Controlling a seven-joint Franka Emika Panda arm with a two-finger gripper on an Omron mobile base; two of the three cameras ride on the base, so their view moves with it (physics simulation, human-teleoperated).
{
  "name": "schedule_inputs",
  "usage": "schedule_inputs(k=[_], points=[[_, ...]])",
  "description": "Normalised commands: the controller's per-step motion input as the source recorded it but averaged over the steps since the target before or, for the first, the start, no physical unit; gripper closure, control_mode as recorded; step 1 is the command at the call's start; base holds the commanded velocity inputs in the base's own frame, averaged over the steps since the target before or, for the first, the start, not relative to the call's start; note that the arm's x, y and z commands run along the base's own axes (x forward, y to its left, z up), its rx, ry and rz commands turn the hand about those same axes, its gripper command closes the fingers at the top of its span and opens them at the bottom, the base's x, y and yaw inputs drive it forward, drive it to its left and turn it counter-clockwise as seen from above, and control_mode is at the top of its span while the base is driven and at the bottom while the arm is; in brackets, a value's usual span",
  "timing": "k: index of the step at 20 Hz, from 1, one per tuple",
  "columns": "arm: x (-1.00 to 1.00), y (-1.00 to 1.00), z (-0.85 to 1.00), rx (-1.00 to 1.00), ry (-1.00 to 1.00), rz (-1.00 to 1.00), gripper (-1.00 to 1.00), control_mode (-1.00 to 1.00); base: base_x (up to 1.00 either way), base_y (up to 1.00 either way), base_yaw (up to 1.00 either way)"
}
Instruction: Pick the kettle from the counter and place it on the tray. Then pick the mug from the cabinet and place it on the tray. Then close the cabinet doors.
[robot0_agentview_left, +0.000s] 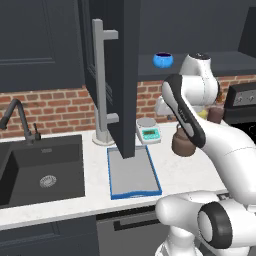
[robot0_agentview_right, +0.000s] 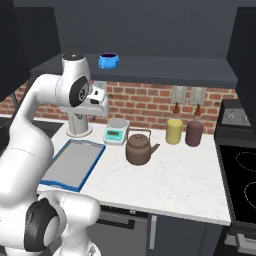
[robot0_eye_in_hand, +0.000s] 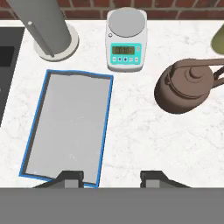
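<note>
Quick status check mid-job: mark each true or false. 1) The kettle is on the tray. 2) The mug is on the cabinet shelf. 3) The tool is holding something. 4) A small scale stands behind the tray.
1) False: the kettle stands on the counter, right of the tray.
2) True: the mug sits on the cabinet shelf.
3) False: the tool is open, holding nothing, above the counter.
4) True: the scale stands just beyond the tray.

A red brick wall (robot0_agentview_right: 145, 102) runs behind the worktop, with a black sink (robot0_agentview_left: 40, 172), a black tap (robot0_agentview_left: 17, 120) and a dark stove (robot0_agentview_right: 240, 175).
</note>
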Motion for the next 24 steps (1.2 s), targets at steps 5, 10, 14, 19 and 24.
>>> schedule_inputs(k=[5, 10, 14, 19, 24], points=[[-0.08, 0.00, 0.00, 0.00, -0.06, 0.00, -1.00, -1.00, 0.00, 0.00, 0.00], [-0.46, 0.00, 0.00, 0.00, -0.30, -0.04, -1.00, -1.00, 0.00, 0.00, 0.00], [-0.53, 0.00, 0.19, 0.00, -0.48, -0.16, -1.00, -1.00, 0.00, 0.00, 0.00], [-0.13, -0.02, 0.60, 0.00, -0.43, -0.10, -1.00, -1.00, 0.00, 0.00, 0.00], [0.04, 0.00, 0.78, 0.00, -0.32, -0.13, -1.00, -1.00, 0.00, 0.00, 0.00]])
